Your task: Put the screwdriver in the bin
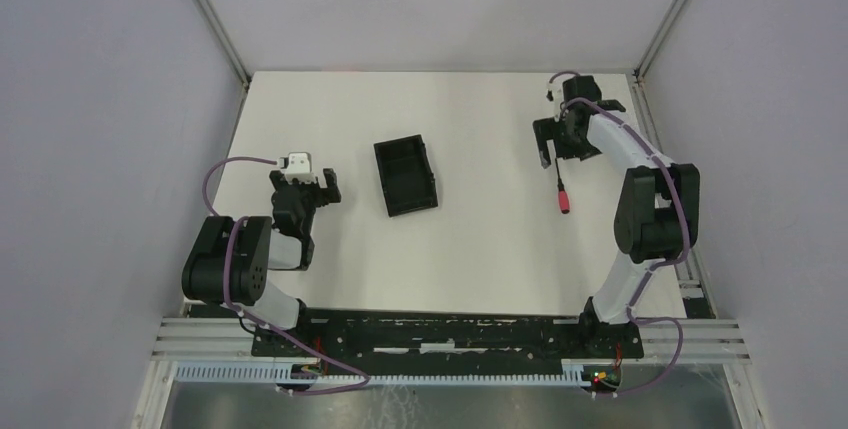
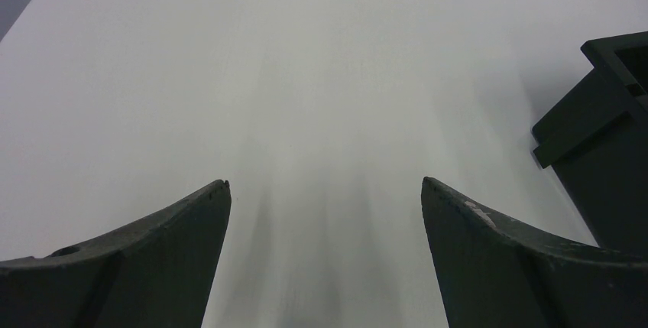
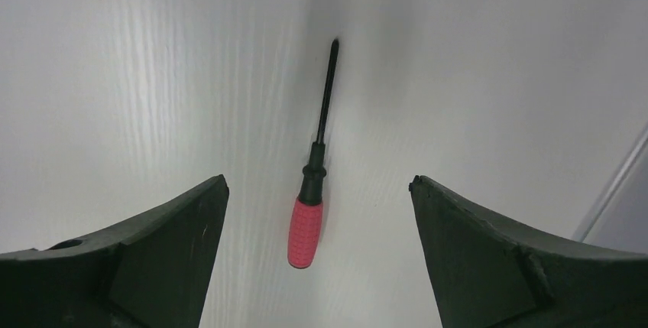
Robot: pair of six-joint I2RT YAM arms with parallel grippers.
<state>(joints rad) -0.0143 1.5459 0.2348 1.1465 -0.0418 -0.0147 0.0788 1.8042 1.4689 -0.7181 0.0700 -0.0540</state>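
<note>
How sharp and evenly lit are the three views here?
Top external: even, soft light, no glare. Left wrist: table shows smeared vertical streaks; bin edge soft. Right wrist: screwdriver sharp, faint shadow beside it.

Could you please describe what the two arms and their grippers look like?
Both the left arm and right arm have black joint housings and white links, with a mauve cable looping along each. The left gripper and right gripper have dark, matt fingers that curve inward to blunt tips; one left finger shows pale scuffs. A white camera block sits on the left wrist.
</note>
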